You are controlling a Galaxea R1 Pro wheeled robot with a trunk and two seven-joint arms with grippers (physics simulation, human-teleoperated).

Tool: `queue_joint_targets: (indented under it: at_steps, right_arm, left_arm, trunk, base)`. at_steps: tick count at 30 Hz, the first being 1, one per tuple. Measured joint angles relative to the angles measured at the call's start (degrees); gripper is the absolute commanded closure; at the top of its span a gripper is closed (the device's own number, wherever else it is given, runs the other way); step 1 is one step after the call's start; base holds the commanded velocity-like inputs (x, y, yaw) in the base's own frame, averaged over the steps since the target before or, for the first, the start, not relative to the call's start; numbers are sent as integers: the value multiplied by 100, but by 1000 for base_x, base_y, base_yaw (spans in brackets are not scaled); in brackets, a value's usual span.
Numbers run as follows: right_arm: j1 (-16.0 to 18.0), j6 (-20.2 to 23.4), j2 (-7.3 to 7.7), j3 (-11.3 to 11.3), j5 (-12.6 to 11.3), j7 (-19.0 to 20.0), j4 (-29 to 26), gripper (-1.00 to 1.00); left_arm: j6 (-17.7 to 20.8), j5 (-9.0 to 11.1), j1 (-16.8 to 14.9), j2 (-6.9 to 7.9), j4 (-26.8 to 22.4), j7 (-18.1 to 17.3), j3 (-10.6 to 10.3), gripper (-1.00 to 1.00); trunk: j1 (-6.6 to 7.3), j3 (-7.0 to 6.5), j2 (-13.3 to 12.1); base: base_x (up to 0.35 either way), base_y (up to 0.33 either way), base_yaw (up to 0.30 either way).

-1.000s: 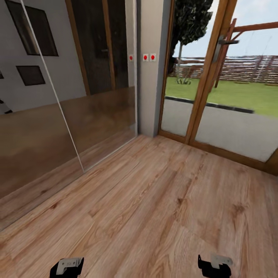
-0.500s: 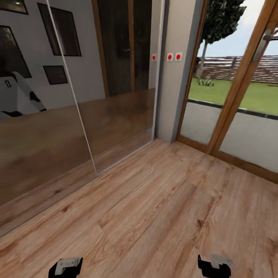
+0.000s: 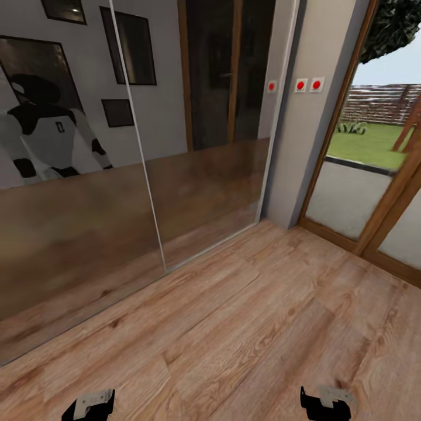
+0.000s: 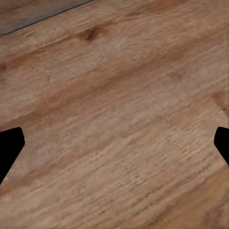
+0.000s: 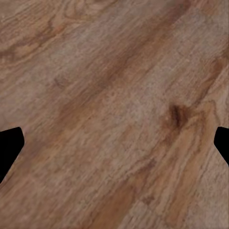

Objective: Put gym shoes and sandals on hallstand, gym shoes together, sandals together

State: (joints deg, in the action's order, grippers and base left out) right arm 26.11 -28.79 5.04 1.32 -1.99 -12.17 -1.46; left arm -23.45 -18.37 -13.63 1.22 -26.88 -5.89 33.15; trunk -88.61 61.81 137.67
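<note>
No shoes or rack in sight here, just bare corridor floor (image 3: 251, 327) beside a mirrored wardrobe (image 3: 117, 193). Left gripper (image 4: 114, 148) and right gripper (image 5: 114, 148) hang low, jaws apart, empty, probably ready for travel.

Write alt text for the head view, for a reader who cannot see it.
A bare wood-plank floor stretches ahead to a mirrored sliding wardrobe reflecting the white-and-black robot, with a wood-framed glass door to a lawn on the right. The left gripper and right gripper sit low at the bottom edge, holding nothing.
</note>
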Motion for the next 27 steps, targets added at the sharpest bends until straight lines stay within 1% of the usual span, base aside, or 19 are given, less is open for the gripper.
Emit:
queue_joint_targets:
  at_steps: [1, 2, 5, 6, 7, 8, 14, 17, 18, 19, 22, 27]
  right_arm:
    - [0, 0, 0, -1, 0, 0, 0, -100]
    - [-26, -3, 2, 2, -3, 2, -1, -100]
    - [-76, -8, 4, 0, -6, 33, -3, -100]
    - [-97, -11, 4, 0, -7, 102, -4, -100]
    - [-114, -14, 8, -2, -7, 283, -5, -100]
    - [-118, -16, 11, -1, -8, 362, -6, -100]
    - [-130, -18, 25, 5, -15, 720, -6, -100]
    - [-131, -19, 28, 5, -16, 796, -9, -100]
    - [-133, -18, 24, 2, -16, 848, -13, -100]
    - [-133, -16, 22, 3, -17, 854, -14, -100]
    - [-134, -13, 11, 1, -17, 867, -15, -100]
    - [-134, -12, 1, 1, -17, 873, -15, -100]
  left_arm:
    - [0, -1, 0, 0, 0, 2, 0, -100]
    - [-10, -4, 0, -4, 3, 105, -3, -100]
    - [-27, 8, 3, -11, 6, 224, -16, -100]
    - [-35, 9, 5, -21, 9, 272, -22, -100]
    - [-39, 4, 7, -55, 11, 313, -31, -100]
    - [-42, 0, 6, -68, 11, 323, -33, -100]
    - [-53, -67, 8, -115, 16, 341, -46, -100]
    - [-67, -155, 9, -126, 48, 343, -58, -100]
    - [-81, -381, 10, -128, 219, 360, -141, -100]
    - [-83, -418, 9, -128, 260, 364, -151, -100]
    - [-89, -500, 9, -128, 346, 366, -182, -100]
    - [-112, -533, 8, -127, 390, 367, -200, -100]
  trunk:
    - [0, 0, 0]
    - [0, 0, 0]
    - [-2, 0, 0]
    - [-2, 0, 0]
    - [-3, 0, 0]
    - [-3, 0, 0]
    - [-3, 0, 0]
    - [-3, 0, 0]
    - [-3, 0, 0]
    - [-3, 0, 0]
    - [-3, 0, 0]
    - [-3, 0, 0]
  base:
    - [241, 0, 279]
    - [209, 0, 279]
    - [134, 0, 279]
    - [45, 0, 279]
    - [36, 0, 279]
    - [29, 0, 279]
    - [14, 0, 279]
    - [4, 0, 279]
    - [1, 0, 279]
    - [1, 0, 279]
    - [1, 0, 279]
    - [0, 0, 279]
